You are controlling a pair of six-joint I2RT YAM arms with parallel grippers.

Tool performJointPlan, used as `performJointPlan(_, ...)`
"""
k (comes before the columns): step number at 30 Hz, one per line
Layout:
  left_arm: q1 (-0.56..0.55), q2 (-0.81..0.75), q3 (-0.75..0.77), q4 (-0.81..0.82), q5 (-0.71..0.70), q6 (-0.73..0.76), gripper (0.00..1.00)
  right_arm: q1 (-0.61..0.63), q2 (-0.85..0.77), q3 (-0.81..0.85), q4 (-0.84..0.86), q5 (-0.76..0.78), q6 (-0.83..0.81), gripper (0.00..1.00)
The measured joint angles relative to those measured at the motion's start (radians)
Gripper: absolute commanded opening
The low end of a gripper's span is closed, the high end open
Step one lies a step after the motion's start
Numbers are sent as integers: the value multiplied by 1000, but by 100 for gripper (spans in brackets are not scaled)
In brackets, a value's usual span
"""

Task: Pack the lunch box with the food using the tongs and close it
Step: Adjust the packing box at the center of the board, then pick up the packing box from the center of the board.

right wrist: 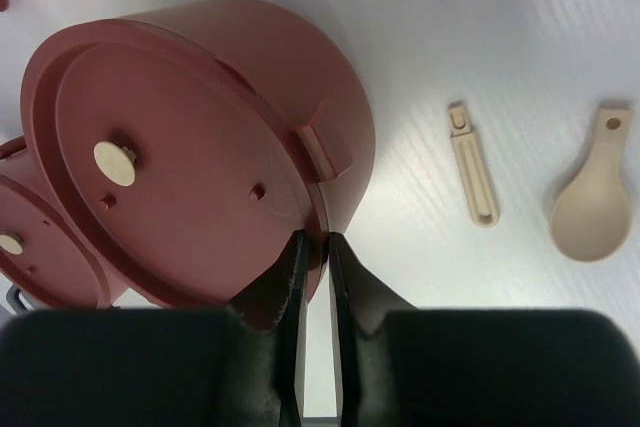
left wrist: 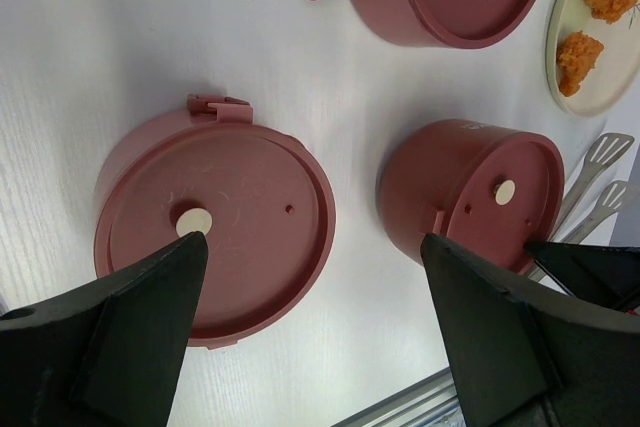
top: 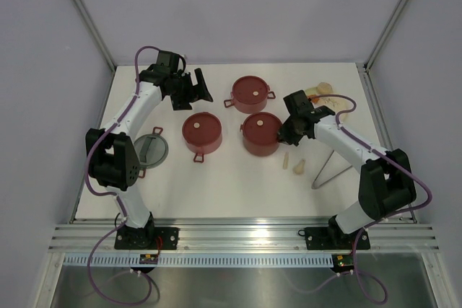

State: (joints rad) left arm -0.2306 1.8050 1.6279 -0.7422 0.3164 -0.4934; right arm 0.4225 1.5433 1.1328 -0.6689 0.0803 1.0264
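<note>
My right gripper (right wrist: 315,247) at the rim of a lidded bowl.

Nearest me the tongs (top: 328,169) lie on the table (top: 231,192). My right fingers, a narrow slit apart, straddle the right bowl's (top: 261,133) rim; whether they pinch it I cannot tell. My left gripper (left wrist: 315,267) gapes wide, holding nothing, over the left bowl (top: 201,132). Farthest: third bowl (top: 251,94), food on the plate (top: 345,103).

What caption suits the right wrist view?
Right gripper, nearly closed, at the rim of a lidded red bowl; beige spoon nearby.
</note>
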Motion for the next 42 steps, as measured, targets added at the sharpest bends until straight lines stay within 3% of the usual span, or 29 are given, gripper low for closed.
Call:
performJointPlan(6, 0, 0, 0, -2, -3, 0, 94, 17, 3, 0, 7, -3, 51, 30)
performJointPlan(8, 0, 0, 0, -3, -4, 0, 94, 17, 1, 0, 14, -10, 63, 43)
performJointPlan(10, 0, 0, 0, -4, -4, -1, 94, 17, -7, 0, 22, -13, 70, 45)
performJointPlan(11, 0, 0, 0, -5, -4, -1, 94, 17, -13, 0, 24, -13, 69, 56)
performJointPlan(12, -1, 0, 0, -5, -4, -1, 94, 17, -25, 0, 28, -14, 68, 60)
performJointPlan(21, -19, 52, 107, -36, -21, -5, 95, 14, -179, 42, 75, 7, -134, 86)
performJointPlan(25, -37, 156, 256, -25, -21, -17, 93, -22, -132, 192, 74, -29, -274, 87)
performJointPlan(34, -45, 367, 351, 92, -1, -112, 88, -185, 284, 647, 41, -255, -498, 85)
performJointPlan(42, -46, 493, 435, 148, 13, -164, 87, -285, 542, 780, 25, -477, -528, 86)
